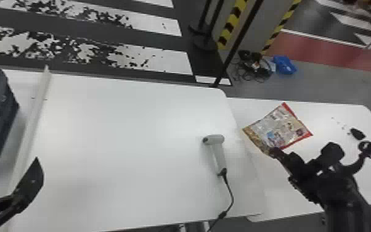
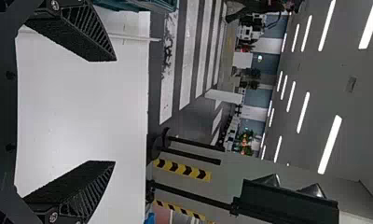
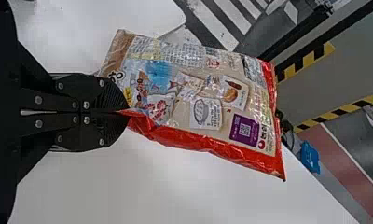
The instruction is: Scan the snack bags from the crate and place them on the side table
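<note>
My right gripper [image 1: 275, 151] is over the side table [image 1: 336, 182], shut on the near corner of a red-edged snack bag [image 1: 279, 128]. In the right wrist view the gripper [image 3: 124, 111] pinches the snack bag [image 3: 198, 98] at its edge, the printed side with a purple code label showing. A grey handheld scanner [image 1: 217, 151] lies on the main table near its right edge. At the lower left of the head view is my left gripper [image 1: 37, 176]; in the left wrist view the left gripper [image 2: 114, 111] is open with nothing between its fingers. The dark crate [image 1: 0, 123] stands at the far left.
A raised white strip [image 1: 34, 123] crosses the main table [image 1: 126, 138] beside the crate. The scanner's cable [image 1: 231, 197] runs off the front edge. Black stands and striped posts [image 1: 232, 23] rise behind the tables. Small black items [image 1: 357, 133] lie at the side table's right.
</note>
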